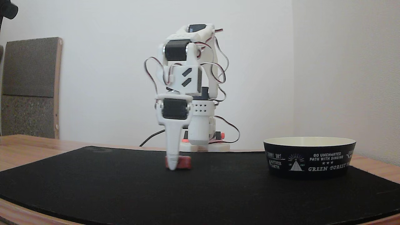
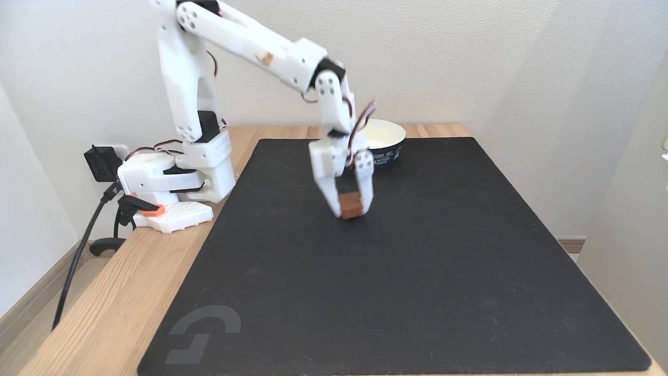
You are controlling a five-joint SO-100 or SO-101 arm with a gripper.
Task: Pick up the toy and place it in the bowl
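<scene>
Toy point(image 2: 351, 204) sits at the centre of the frame in one fixed view, between my jaws point(image 2: 352, 206), which stand one on each side of it with no gap I can make out. I judge them closed on it, since the block fills the space between the fingers. In the other fixed view the toy point(image 1: 184, 162) shows low at centre, its underside on or barely off the black mat point(image 1: 93, 175); I cannot tell which. The arm comes straight down so the fingers meet the block's flat sides squarely. The bowl point(image 1: 309, 157) stands well apart at the right of that frame, open side up on the mat, which covers most of the tabletop point(image 2: 120, 292). Lifting comes next, I reckon, high enough to clear the bowl's rim.
</scene>
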